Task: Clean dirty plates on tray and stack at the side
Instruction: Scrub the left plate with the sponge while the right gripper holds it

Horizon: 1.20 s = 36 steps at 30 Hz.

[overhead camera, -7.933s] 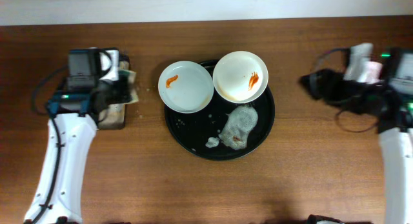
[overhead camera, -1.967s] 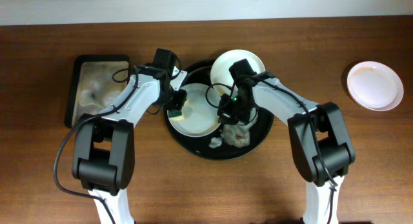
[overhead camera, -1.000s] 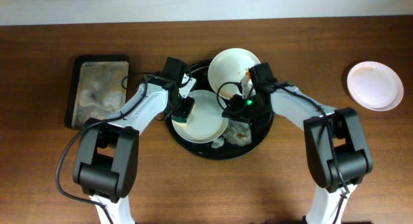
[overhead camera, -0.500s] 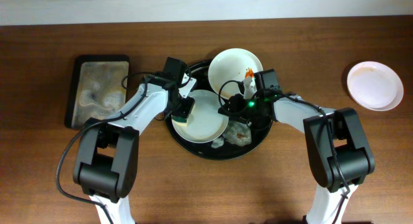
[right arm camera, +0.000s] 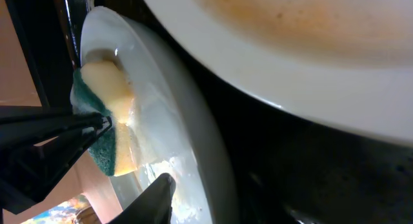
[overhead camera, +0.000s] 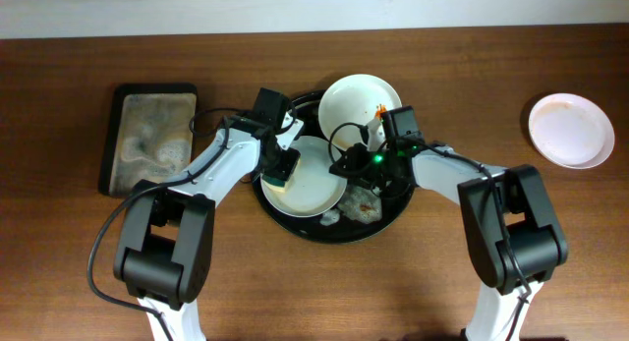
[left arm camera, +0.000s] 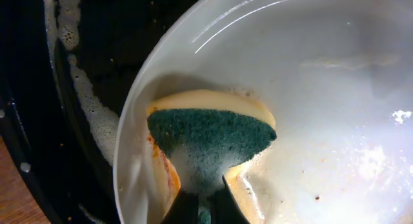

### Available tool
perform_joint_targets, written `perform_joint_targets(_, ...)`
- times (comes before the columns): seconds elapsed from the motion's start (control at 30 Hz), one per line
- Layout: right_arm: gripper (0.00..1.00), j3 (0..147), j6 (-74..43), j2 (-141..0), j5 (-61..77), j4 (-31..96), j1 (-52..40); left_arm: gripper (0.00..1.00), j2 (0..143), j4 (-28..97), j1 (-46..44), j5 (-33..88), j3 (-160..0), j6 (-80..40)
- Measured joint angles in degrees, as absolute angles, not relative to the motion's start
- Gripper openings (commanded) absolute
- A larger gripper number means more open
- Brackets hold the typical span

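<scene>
Brown wood table (overhead camera: 430, 309), both arms reaching in to the round black tray (overhead camera: 290, 215) at centre. Well out to the left of the left gripper (overhead camera: 279, 172) sits a dark rectangular tray (overhead camera: 147, 125) with a soapy film in it. Directly under both grippers: a white plate (overhead camera: 316, 174) on the round tray, tilted. Second white plate (overhead camera: 354, 105) is just behind the right gripper (overhead camera: 352, 164), overlapping the tray's far rim. A third, pinkish-white plate (overhead camera: 572, 131) lies on the table well off to the right gripper's right, apart from everything. Left gripper is clamped on a yellow-and-green sponge (left arm camera: 210, 137), green side out, pressed into the tilted plate's inner wall near its rim; orange smear on the plate next to the sponge. Right gripper is at that plate's opposite edge; one finger (right arm camera: 158, 195) is visible on each side of the rim, but I can't tell whether it's gripping. Grey foam clump (overhead camera: 359, 208) on the tray just in front of the right gripper. Line of suds (left arm camera: 90, 114) along the tray wall beside the left gripper. Small red sauce mark (overhead camera: 378, 110) on the second plate, right next to the right wrist.
</scene>
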<state>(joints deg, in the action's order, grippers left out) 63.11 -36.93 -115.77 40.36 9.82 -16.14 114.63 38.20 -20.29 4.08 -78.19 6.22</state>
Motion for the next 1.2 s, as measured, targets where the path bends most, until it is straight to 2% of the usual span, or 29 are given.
perform_joint_targets(0.03,0.09,63.11,-37.39,-115.94,40.21,9.78,-16.32,0.00,114.63,38.17,-20.29,4.05,-78.19,6.24)
perform_joint_targets(0.07,0.04,63.09,-37.56,-116.18,40.07,9.87,-16.36,0.00,114.63,38.11,-20.29,4.01,-78.19,6.24)
perform_joint_targets(0.3,0.04,63.05,-36.56,-116.57,41.04,10.61,-16.49,0.00,114.48,37.93,-20.29,3.40,-78.19,6.42)
perform_joint_targets(0.43,0.04,62.65,-35.05,-114.98,40.93,15.53,-15.88,0.00,114.41,38.35,-20.36,4.75,-78.19,6.37)
perform_joint_targets(0.57,0.04,61.34,-31.14,-110.21,35.97,23.42,-13.96,0.00,114.28,38.33,-21.04,10.46,-78.19,6.17)
perform_joint_targets(1.0,0.04,61.30,-24.21,-98.61,22.50,32.21,-13.37,0.00,113.82,36.40,-20.99,33.12,-78.17,4.89)
perform_joint_targets(1.2,0.04,65.12,-23.35,-98.54,20.38,37.28,-13.76,0.00,113.78,36.01,-21.06,34.68,-78.15,2.63)
